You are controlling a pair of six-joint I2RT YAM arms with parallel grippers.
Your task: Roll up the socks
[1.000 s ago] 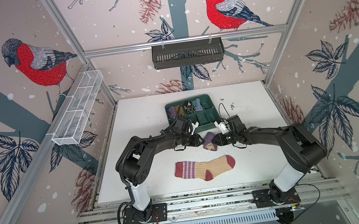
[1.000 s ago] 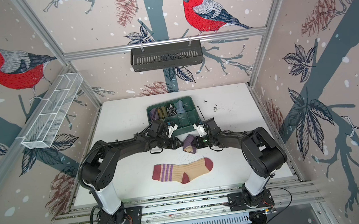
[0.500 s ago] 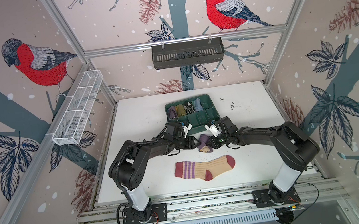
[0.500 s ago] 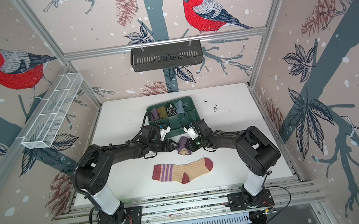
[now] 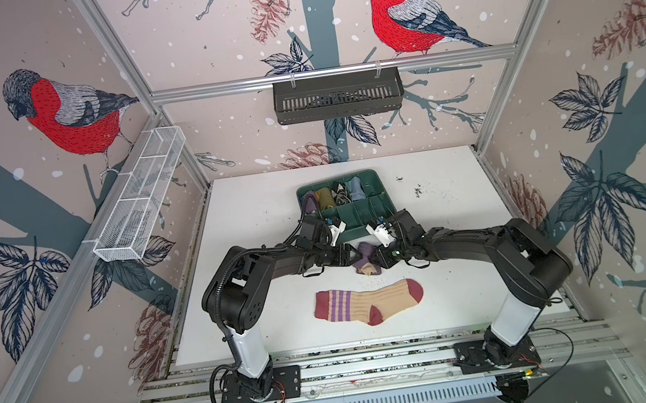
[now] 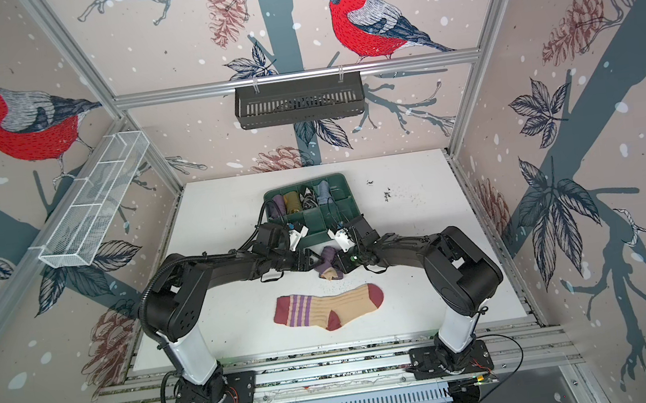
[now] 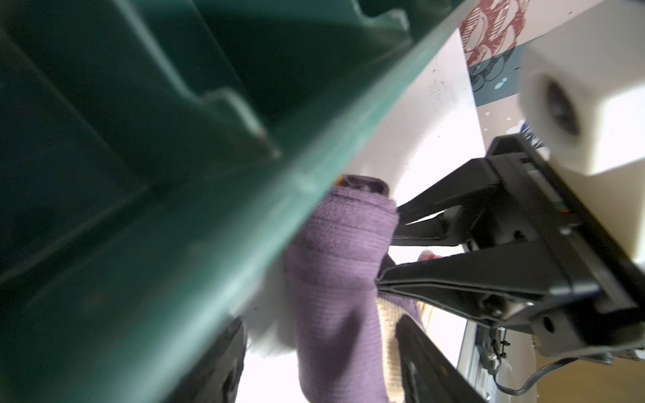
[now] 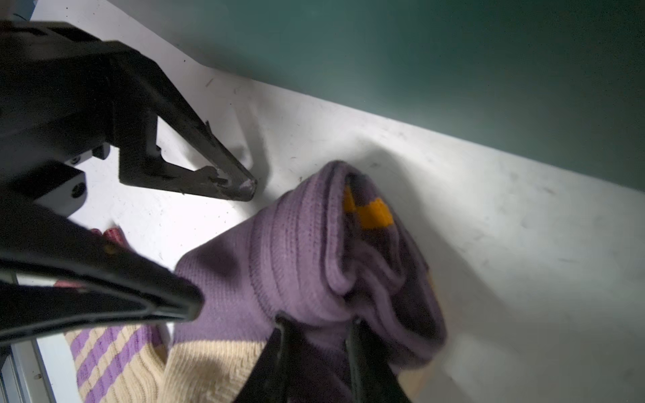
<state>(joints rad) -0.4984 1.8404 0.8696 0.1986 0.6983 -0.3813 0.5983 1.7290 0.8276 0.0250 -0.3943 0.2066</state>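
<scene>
Two grippers, we see, meet the purple sock (image 8: 289,265): right gripper (image 8: 317,324) pinches its rolled fold, left gripper (image 8: 220,244) jaws stand wide.

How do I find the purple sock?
On the white table, find the green tray. Right in front of it, toward the robot, sits the purple sock, scrunched up. The striped sock nearby lies flat and tan; this one is purple with a tan tip.

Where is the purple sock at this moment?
In both top views the purple sock is bunched near the centre, in front of the green tray, between the open left pincer and the right pincer, which grips it. The striped sock lies nearer the robot.
</scene>
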